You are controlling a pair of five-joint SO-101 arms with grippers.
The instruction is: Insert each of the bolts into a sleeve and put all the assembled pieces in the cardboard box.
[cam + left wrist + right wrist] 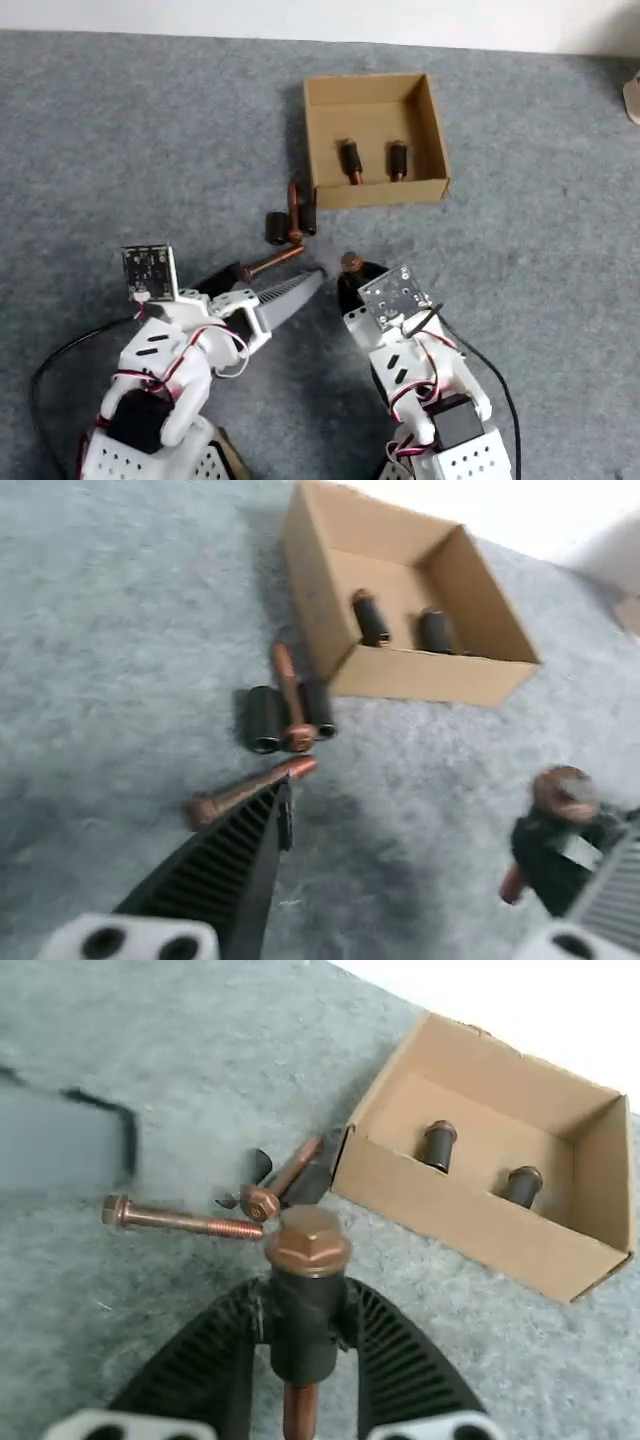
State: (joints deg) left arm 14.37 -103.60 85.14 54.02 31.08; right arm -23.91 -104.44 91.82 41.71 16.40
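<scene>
My right gripper [350, 278] [305, 1325] is shut on a black sleeve [303, 1320] with a copper bolt [307, 1240] through it, held upright just in front of the cardboard box [375, 190] [470, 1225]. My left gripper [280, 275] stands open near it, and a loose bolt [272, 262] [250, 788] lies at its fingertips [280, 795]. Two assembled pieces [351, 160] [397, 158] lie inside the box. By the box's near left corner, another bolt [294, 212] [288, 695] rests between two empty sleeves [275, 228] [309, 216].
Grey carpet covers the table, with free room to the right of the box and along the left. A pale object [632, 98] sits at the far right edge. Cables [60, 360] trail beside both arm bases.
</scene>
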